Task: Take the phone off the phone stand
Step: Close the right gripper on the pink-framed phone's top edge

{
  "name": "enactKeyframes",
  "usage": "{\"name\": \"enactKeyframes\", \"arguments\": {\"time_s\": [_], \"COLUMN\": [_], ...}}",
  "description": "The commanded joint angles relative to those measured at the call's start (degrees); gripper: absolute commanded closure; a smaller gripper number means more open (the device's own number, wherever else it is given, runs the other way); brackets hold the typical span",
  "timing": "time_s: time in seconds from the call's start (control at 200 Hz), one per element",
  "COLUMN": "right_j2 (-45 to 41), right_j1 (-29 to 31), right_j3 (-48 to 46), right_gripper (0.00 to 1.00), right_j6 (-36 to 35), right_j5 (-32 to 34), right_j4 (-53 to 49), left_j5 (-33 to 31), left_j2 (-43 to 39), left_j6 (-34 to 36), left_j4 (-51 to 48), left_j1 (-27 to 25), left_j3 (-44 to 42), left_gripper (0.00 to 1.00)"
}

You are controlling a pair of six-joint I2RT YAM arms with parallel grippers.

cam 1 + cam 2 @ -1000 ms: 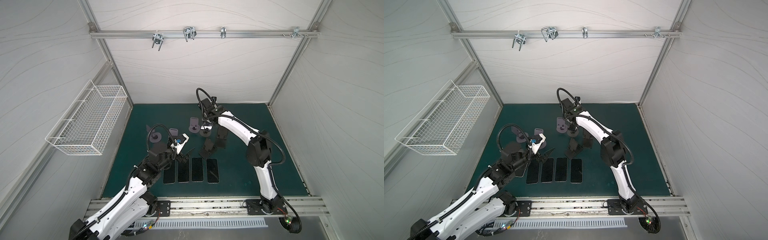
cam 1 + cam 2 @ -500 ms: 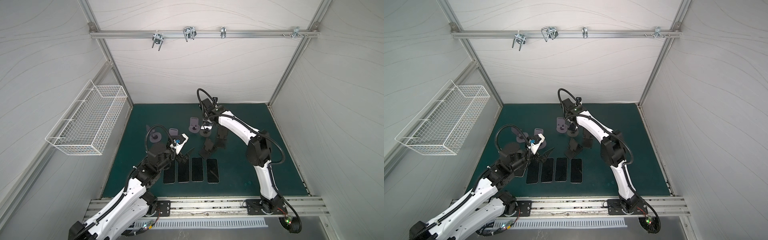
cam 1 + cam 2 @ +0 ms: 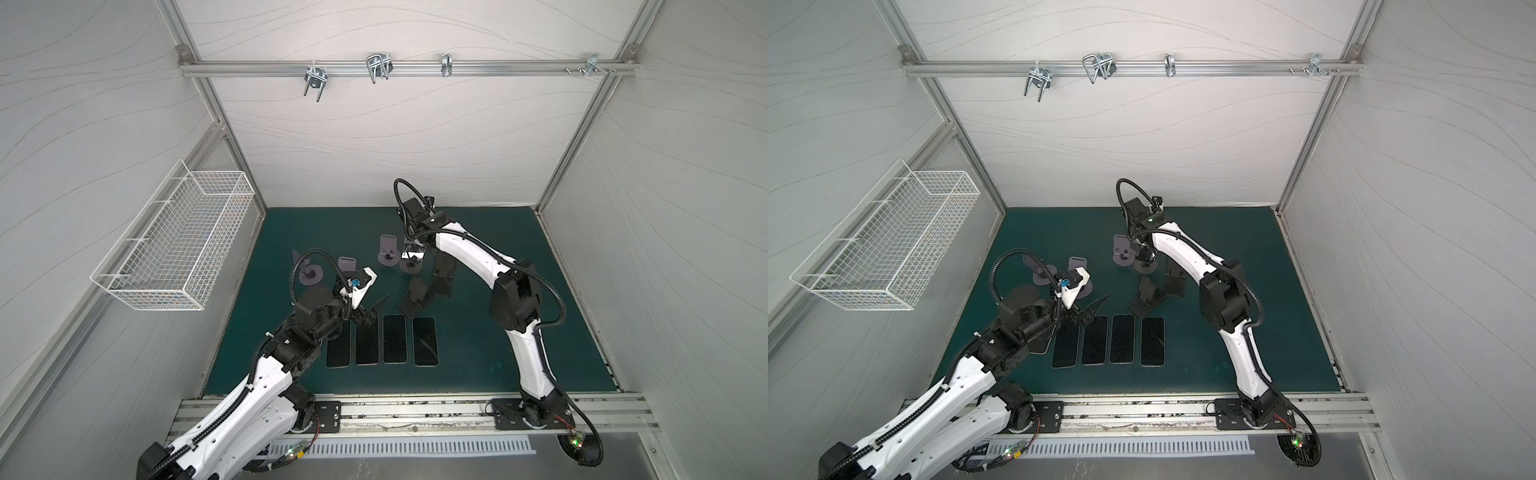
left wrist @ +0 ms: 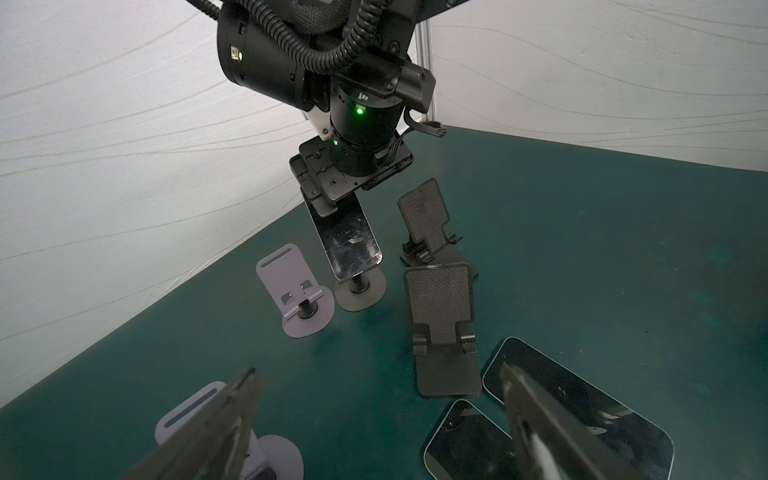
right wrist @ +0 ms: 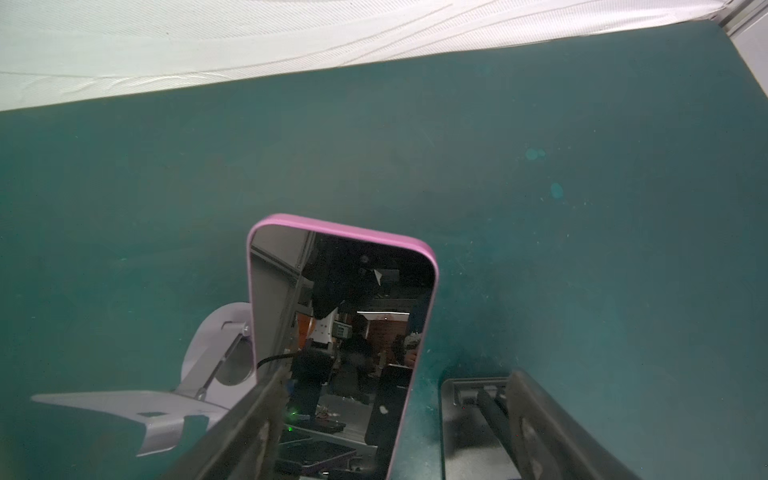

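Near the centre of a top view, the phone (image 3: 414, 252) (pink-edged, screen dark) stood tilted on its round-based phone stand (image 3: 409, 267). The jaws of the right arm (image 3: 465, 251) straddled it, partly open and not yet closed on it. Lower left of centre, the left arm (image 3: 266, 374) held its jaws wide and empty.

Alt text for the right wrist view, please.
A pink-cased phone with a glossy black screen sits between the open fingers of the right gripper, one at its edge, the other clear. A lavender plastic stand and a black stand flank it on the dark green mat.
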Motion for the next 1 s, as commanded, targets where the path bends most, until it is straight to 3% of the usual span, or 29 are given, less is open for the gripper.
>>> {"name": "enactKeyframes", "arguments": {"time_s": [0.0, 0.99], "right_j2": [0.21, 8.13], "right_j1": [-0.19, -0.67], "right_j3": [0.9, 8.17], "right_gripper": [0.16, 0.19], "right_j6": [1.35, 0.91], "right_j5": [-1.22, -1.23], "right_j4": [2.01, 1.84], "left_j5": [-0.45, -2.59], "left_j2": [-0.24, -2.43], "left_j6": [0.82, 1.9], "left_j4": [1.7, 2.43], "left_j1": [-0.28, -0.24], "left_j3": [0.63, 0.43], "left_gripper": [0.08, 0.08]}}
